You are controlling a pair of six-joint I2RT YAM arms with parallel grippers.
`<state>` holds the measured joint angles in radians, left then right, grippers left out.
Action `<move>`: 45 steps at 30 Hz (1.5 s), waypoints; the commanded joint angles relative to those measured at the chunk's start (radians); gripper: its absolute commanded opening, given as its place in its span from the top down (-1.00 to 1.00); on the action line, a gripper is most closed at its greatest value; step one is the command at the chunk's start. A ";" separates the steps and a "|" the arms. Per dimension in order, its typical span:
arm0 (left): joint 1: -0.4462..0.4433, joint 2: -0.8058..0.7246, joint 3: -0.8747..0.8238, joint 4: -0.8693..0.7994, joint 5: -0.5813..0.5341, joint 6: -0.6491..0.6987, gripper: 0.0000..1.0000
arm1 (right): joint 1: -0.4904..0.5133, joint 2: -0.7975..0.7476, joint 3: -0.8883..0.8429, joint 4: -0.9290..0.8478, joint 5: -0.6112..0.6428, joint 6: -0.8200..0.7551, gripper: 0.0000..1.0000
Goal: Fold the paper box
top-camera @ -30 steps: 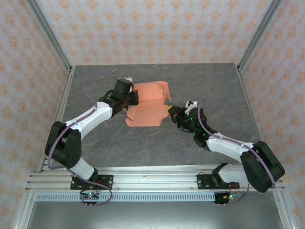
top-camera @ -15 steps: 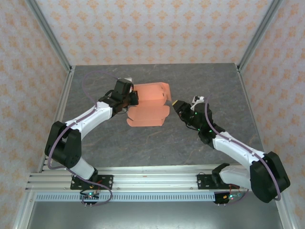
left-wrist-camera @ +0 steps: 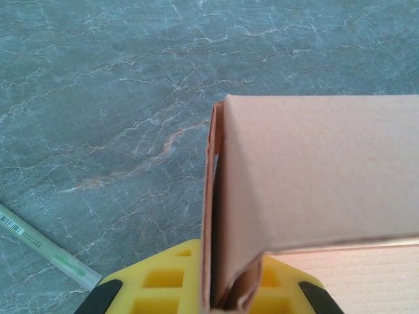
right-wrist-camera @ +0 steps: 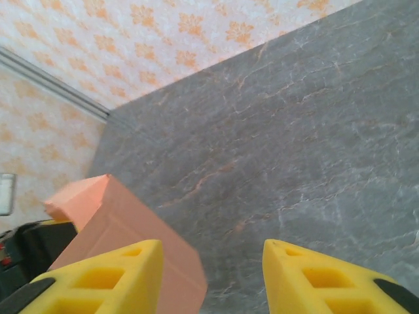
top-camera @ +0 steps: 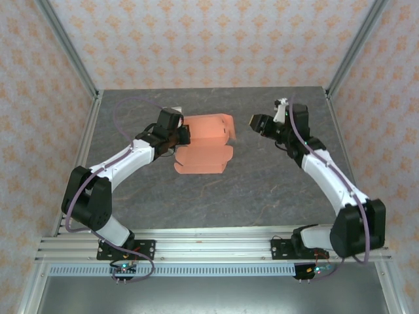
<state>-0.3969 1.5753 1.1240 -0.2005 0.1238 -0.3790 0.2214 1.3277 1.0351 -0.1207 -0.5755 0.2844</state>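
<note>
**Left gripper (top-camera: 184,134) clenched on paper box (top-camera: 204,149); right gripper (top-camera: 256,122) released**

Item: paper box, salmon card, part-folded. It is held above the bench (top-camera: 262,190), left of the middle and nearer the far edge than the near one.

Hold: your left pads (left-wrist-camera: 180,258) pinch an upright wall at the box's left end, probably to anchor the box and keep that crease standing.

Free arm: your right gripper's fingers are apart with nothing between them. It hangs off the box's far right corner without touching it, probably placed to reach the next flap.

Status: folding unfinished.
</note>
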 commanded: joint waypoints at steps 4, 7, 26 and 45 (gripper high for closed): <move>0.006 -0.038 0.006 -0.039 0.011 0.025 1.00 | -0.011 0.181 0.148 -0.243 -0.292 -0.401 0.12; 0.007 -0.036 0.010 -0.042 0.014 0.025 1.00 | -0.011 0.206 0.145 -0.237 -0.415 -0.470 0.10; 0.006 -0.035 0.016 -0.047 0.031 0.029 1.00 | 0.033 0.315 0.234 -0.223 -0.525 -0.505 0.08; 0.004 -0.041 0.021 -0.045 0.063 0.034 1.00 | 0.067 0.374 0.304 -0.282 -0.473 -0.589 -0.03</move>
<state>-0.3969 1.5749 1.1244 -0.2329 0.1608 -0.3653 0.2699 1.6886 1.3060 -0.3943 -1.0321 -0.2642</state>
